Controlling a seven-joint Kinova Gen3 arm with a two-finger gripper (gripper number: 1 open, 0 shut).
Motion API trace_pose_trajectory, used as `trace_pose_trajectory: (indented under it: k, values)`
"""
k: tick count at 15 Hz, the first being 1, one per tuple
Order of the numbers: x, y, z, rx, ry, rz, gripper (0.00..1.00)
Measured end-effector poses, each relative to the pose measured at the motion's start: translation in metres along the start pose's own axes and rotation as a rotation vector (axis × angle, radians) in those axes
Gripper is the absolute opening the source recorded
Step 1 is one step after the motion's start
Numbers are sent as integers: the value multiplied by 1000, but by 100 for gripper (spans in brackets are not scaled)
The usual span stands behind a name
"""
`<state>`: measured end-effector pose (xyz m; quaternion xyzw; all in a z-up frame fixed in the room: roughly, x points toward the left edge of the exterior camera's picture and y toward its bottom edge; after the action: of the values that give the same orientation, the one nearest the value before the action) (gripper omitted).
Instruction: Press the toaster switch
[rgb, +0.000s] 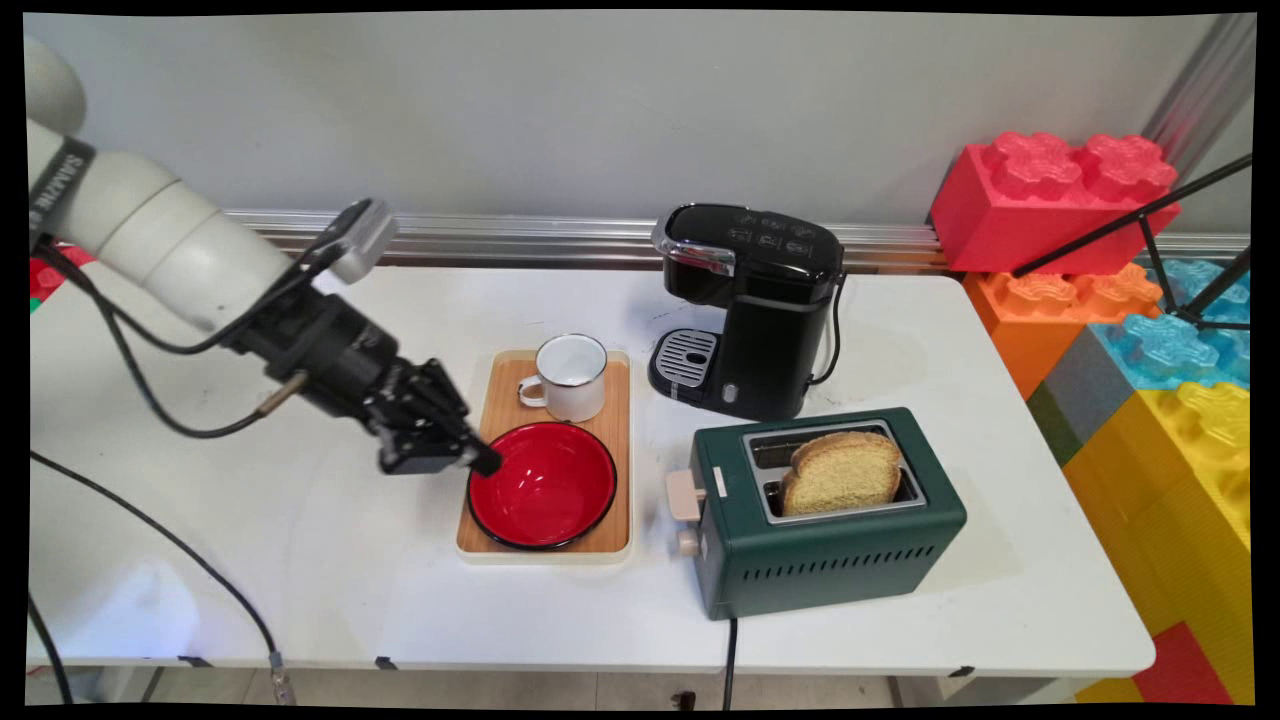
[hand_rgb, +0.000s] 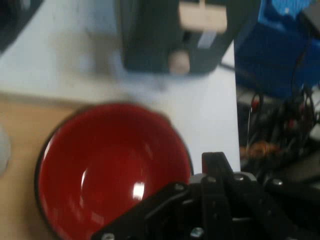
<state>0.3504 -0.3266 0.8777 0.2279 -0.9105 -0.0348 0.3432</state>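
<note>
Over the wooden tray (rgb: 614, 452) on the white table (rgb: 300, 540), my gripper (rgb: 478, 458) sits right at the left rim of the red bowl (rgb: 545, 486); the fingers are shut above that rim, not pinching it. White mug (rgb: 570, 377) stands just behind the bowl on the tray. Green toaster (rgb: 830, 545) with bread (rgb: 842, 470) sits to the right, black coffee maker (rgb: 755, 305) behind it.

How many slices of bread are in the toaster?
1 slice of bread shows, leaning across the slots on top of the green toaster. Another could be hidden down inside a slot.
</note>
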Motion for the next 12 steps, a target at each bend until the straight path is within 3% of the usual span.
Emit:
trace_pose_trajectory:
  k: [5,12]
  values:
    - [28,5,17,-21,75,7,0]
    - [56,10,49,-31,103,31,0]
